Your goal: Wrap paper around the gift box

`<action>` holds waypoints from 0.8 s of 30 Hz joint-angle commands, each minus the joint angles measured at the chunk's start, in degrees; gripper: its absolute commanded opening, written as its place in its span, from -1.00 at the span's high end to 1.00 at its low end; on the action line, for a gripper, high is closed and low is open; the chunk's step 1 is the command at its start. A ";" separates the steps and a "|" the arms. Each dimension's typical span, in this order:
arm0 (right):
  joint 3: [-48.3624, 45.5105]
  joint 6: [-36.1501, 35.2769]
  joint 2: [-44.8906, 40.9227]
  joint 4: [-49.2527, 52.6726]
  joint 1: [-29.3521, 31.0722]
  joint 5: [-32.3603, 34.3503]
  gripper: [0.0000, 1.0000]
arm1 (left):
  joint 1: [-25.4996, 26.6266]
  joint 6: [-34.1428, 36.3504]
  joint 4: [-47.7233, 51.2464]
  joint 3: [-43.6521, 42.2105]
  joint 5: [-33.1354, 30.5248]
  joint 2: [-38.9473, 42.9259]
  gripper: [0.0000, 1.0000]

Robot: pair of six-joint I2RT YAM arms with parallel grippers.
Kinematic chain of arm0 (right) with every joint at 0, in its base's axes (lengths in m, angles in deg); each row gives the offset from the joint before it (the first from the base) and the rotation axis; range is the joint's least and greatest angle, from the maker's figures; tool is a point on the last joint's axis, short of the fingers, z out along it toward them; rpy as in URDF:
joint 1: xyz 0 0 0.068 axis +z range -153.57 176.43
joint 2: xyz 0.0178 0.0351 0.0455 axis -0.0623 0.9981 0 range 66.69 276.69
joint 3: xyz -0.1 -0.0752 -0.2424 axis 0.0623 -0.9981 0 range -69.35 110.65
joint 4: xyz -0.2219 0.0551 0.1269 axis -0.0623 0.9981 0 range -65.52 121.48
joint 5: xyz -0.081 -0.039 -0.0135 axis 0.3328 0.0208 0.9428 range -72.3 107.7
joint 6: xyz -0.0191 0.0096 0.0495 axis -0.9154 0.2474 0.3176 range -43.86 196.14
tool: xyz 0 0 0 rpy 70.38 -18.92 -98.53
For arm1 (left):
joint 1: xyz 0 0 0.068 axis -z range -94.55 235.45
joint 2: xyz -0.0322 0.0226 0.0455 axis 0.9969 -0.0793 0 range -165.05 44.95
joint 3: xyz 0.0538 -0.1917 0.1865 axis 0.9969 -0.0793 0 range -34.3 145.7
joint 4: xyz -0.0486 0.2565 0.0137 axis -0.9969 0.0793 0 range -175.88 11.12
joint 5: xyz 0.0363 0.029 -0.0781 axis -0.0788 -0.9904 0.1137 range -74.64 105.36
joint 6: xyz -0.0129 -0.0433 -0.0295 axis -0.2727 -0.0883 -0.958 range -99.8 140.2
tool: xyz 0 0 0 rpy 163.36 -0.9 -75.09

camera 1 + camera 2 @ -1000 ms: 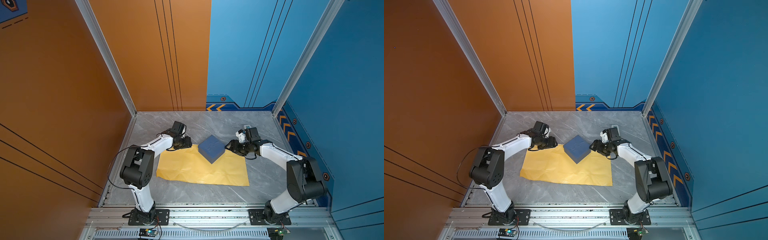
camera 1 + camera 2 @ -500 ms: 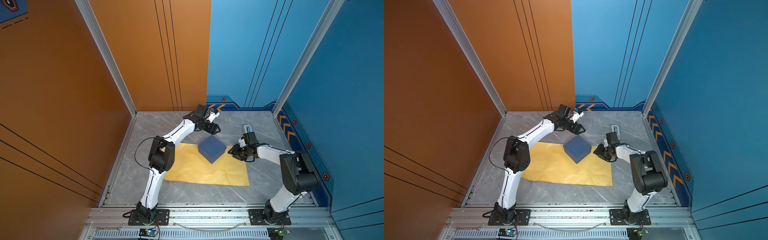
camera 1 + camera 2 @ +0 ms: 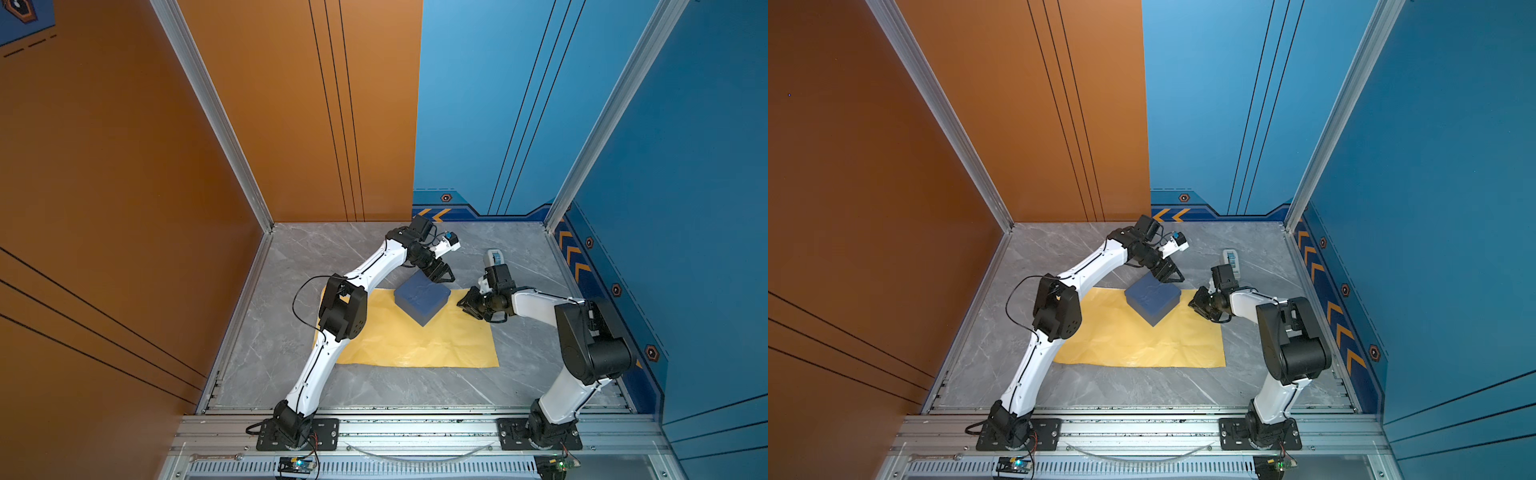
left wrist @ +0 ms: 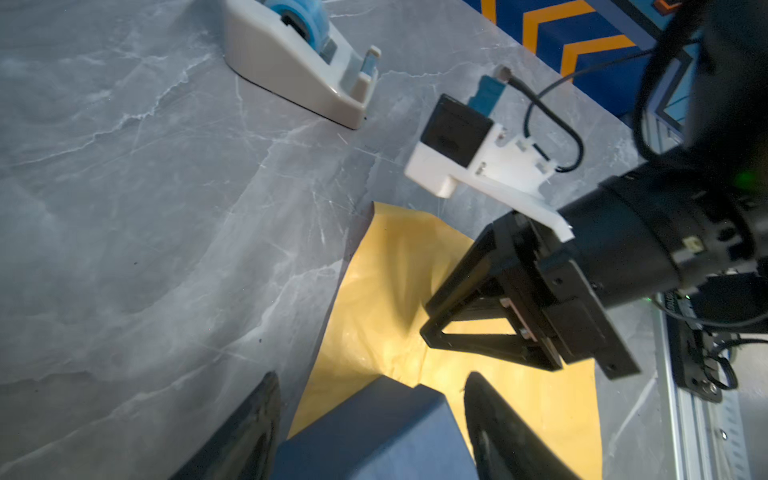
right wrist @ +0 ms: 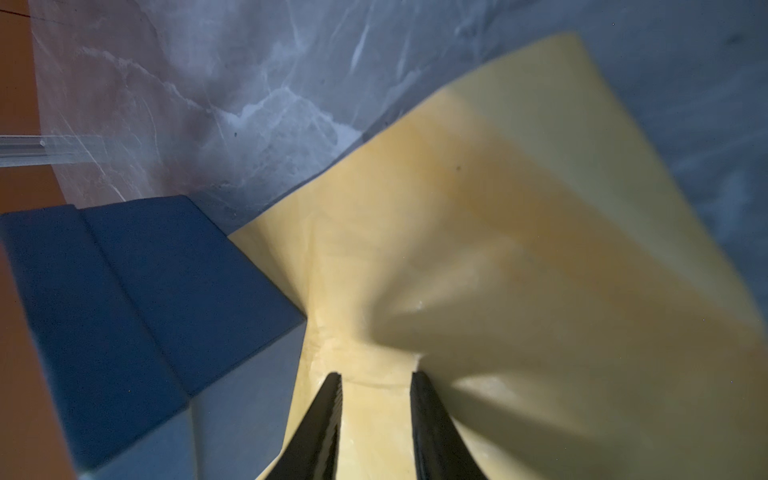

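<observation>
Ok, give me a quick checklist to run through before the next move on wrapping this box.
1. Box on paper: ok.
2. Box square to paper: not ok, turned cornerwise at the far edge.
3. Left hand open above box: ok.
4. Right hand gripping paper: not ok, fingers apart on it.
5. Tape dispenser clear of paper: ok.

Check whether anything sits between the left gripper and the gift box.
Nothing visible does. The left gripper hangs open at the right corner of the gift box. In the left wrist view, that corner shows directly between its fingers, resting on the paper.
</observation>
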 commanded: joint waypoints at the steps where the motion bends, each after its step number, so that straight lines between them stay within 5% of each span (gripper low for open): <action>1: -2.27 0.81 2.26 2.13 -0.94 5.65 0.37 | 0.63 6.99 8.41 1.66 2.52 -0.65 -0.39; 9: -3.08 1.67 1.88 1.34 -0.94 6.48 0.45 | 3.06 14.51 12.46 1.53 -6.56 -0.74 -0.47; 18: -3.79 3.00 1.86 0.55 -0.95 8.23 0.50 | 3.77 19.66 21.47 1.61 -5.87 -0.02 -0.39; 24: -3.89 3.78 2.00 0.29 -0.84 9.11 0.53 | 3.74 21.12 22.00 -6.03 -5.64 5.31 -0.35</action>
